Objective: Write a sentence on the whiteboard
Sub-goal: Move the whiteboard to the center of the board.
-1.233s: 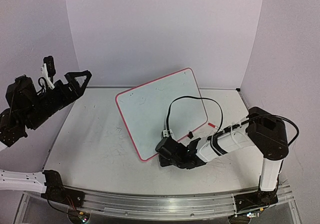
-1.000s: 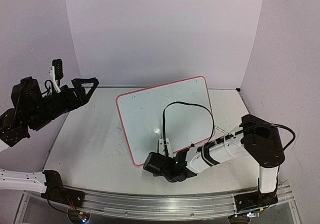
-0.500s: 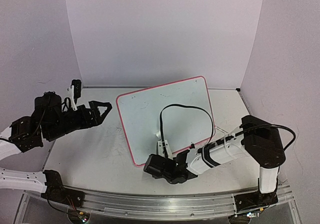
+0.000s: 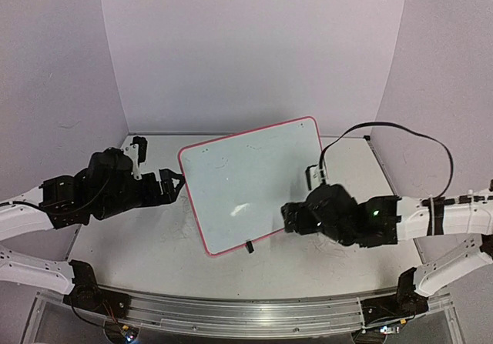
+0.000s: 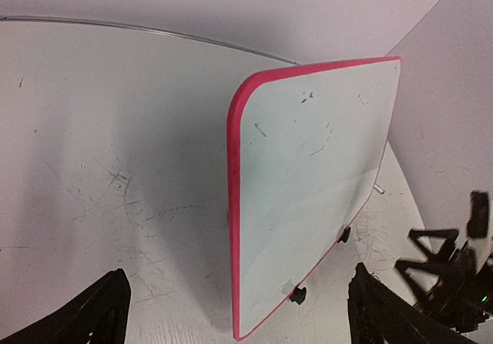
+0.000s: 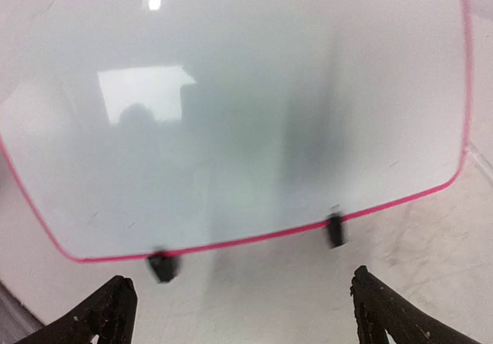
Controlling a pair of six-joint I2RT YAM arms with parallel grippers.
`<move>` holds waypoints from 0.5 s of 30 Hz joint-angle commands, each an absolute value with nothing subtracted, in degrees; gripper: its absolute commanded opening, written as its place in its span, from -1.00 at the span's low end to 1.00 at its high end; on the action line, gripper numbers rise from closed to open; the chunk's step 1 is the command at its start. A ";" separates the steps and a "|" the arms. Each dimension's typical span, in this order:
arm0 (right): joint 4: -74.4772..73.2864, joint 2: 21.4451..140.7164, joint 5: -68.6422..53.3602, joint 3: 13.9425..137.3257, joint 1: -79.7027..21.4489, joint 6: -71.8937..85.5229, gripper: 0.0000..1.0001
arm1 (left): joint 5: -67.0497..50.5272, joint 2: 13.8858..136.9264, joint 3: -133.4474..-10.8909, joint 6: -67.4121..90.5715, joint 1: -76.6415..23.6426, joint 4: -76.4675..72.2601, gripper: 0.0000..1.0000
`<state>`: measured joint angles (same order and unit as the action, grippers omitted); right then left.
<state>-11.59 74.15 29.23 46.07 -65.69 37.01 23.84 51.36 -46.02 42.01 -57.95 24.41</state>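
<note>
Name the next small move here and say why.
Probably ease the left claw forward onto the near left rim of the whiteboard and close it there to steady the board. That claw is open, empty and facing the rim. The right claw is open and empty too, and the board looks almost blank.

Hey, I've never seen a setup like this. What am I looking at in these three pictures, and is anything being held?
These are two robot arms fixed at the near edge of a table. The wide picture comes from a camera above and behind them. The other two come from small cameras on each wrist, so the dark prongs at the bottom corners are that arm's own fingers. On the table is a whiteboard with a pink rim. It shows only faint marks and no readable writing. The left gripper is near its left edge and the right gripper is near its right. Both are open and hold nothing.
</note>
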 commanded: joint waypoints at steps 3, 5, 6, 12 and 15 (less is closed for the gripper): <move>-0.06 64.61 17.44 41.28 -36.54 10.85 0.96 | 26.47 54.99 -46.55 44.71 -57.92 24.19 0.99; 2.97 66.10 7.30 42.19 -25.89 7.73 0.97 | 26.69 54.50 -46.35 44.97 -57.92 23.80 0.99; 4.32 67.93 3.09 42.87 -21.93 5.67 0.96 | 26.81 54.00 -46.08 45.14 -57.95 23.52 0.99; 6.69 82.42 -9.84 51.56 -10.89 -3.97 0.90 | 26.01 53.16 -43.89 46.43 -57.92 22.04 0.99; 6.96 88.28 -11.33 55.45 -10.20 -6.68 0.85 | 25.43 53.26 -43.06 47.05 -57.92 21.64 0.99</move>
